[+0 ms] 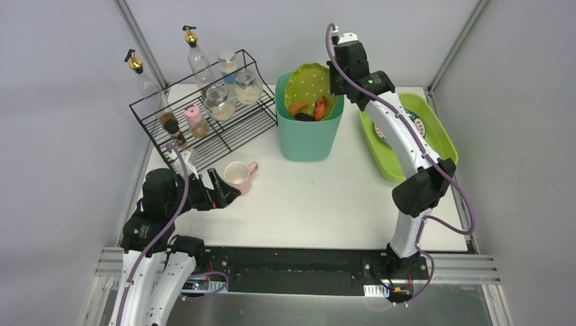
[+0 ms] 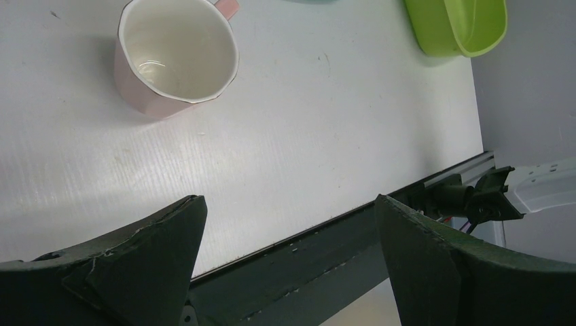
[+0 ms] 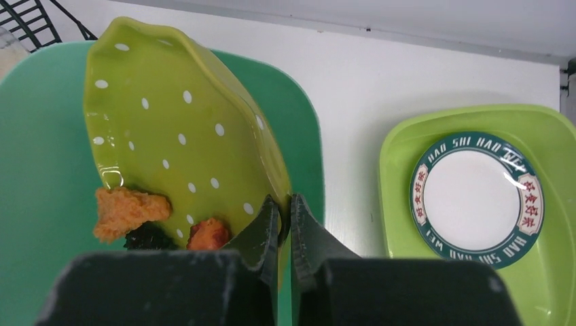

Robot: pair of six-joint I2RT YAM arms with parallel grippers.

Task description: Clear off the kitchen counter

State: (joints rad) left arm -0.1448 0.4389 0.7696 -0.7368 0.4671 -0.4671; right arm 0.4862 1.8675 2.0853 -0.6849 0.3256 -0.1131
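Observation:
The white kitchen counter (image 1: 319, 197) holds a pink mug (image 1: 238, 175), upright with a white inside, also in the left wrist view (image 2: 173, 58). My left gripper (image 1: 227, 192) is open and empty, just in front of the mug at the near left; its fingers (image 2: 156, 251) frame the counter's near edge. My right gripper (image 1: 337, 80) is shut on the rim of a green polka-dot plate (image 3: 170, 136), holding it tilted over a teal bin (image 1: 309, 129). Orange and dark food pieces (image 3: 129, 210) slide at the plate's lower edge.
A black wire rack (image 1: 204, 112) with jars and bottles stands at the back left. A lime-green tray (image 1: 411, 136) at the right holds a white plate with a dark lettered rim (image 3: 479, 200). The teal bin stands at the back middle.

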